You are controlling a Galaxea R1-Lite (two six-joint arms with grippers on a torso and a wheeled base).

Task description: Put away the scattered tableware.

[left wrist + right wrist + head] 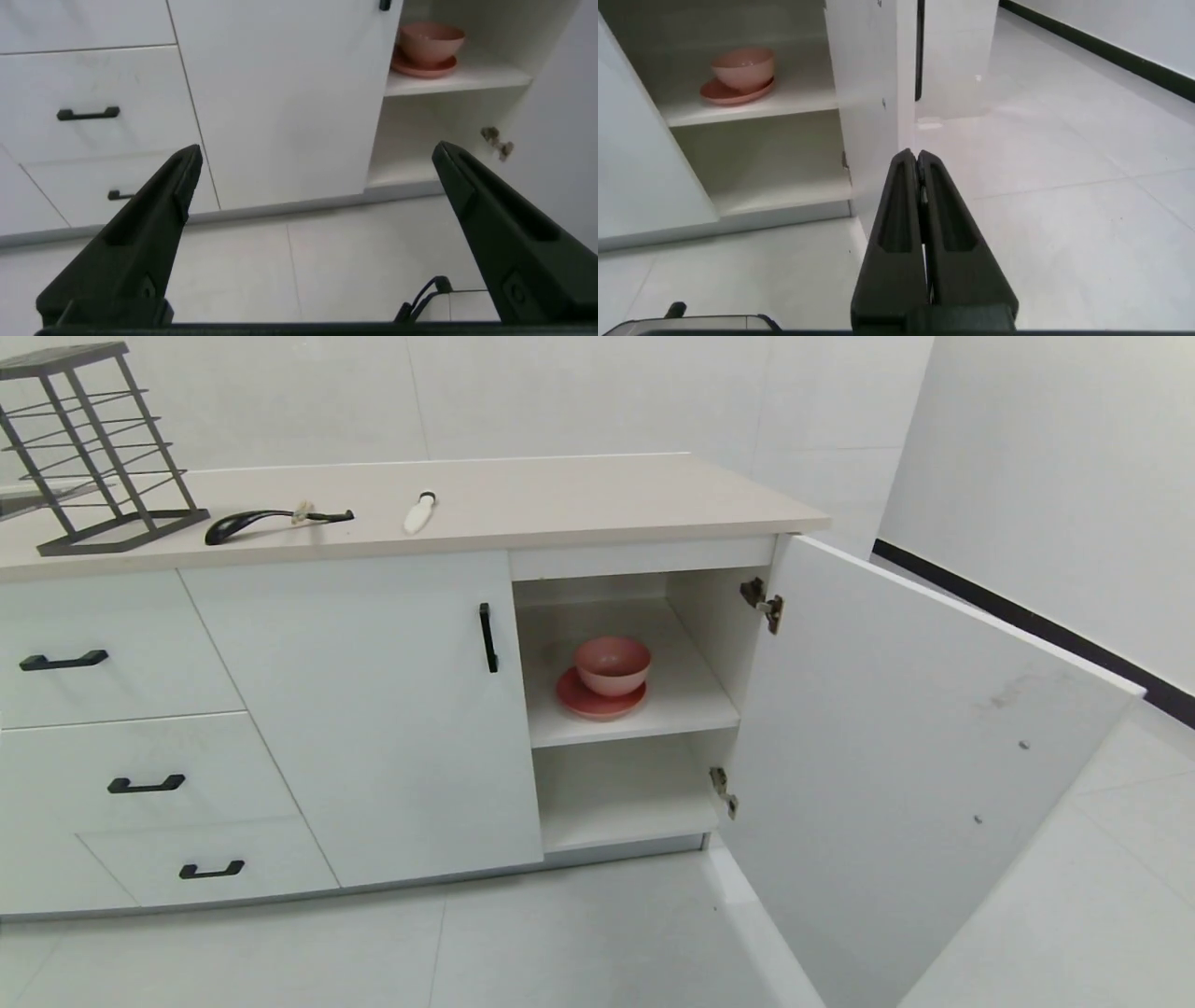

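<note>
Spread wide, the left gripper (pixel 316 154) is hanging with its two dark fingers (pixel 154 219) far apart and nothing between them, low over the pale floor tiles (pixel 308 271) in front of the white cabinet (pixel 373 728). The right gripper (pixel 917 157) is hovering over the floor near the open door (pixel 915 756), its fingers pressed flat together with nothing between them.

A pink bowl (pixel 612 665) is sitting upright on a darker pink plate (pixel 600 702), and the pair is resting on the upper shelf (pixel 686 695) of the open compartment at the cabinet's right end. The lower shelf (pixel 625 793) is lying just beneath it. The door is standing swung out on its two hinges toward the robot's right.

On the countertop (pixel 579 495), a black ladle (pixel 271 519) is lying on its side, its scoop pointing toward the robot's left. A white-handled utensil (pixel 420 511) is lying just to its right, apart from it; what kind of utensil it is cannot be told. A dark wire rack (pixel 93 448) is standing at the left end of the countertop, near the ladle's scoop.

Left of the open compartment, a closed door is carrying a vertical black handle (pixel 487 637), and three drawers (pixel 121 653) with black handles are stacked further to the left.
</note>
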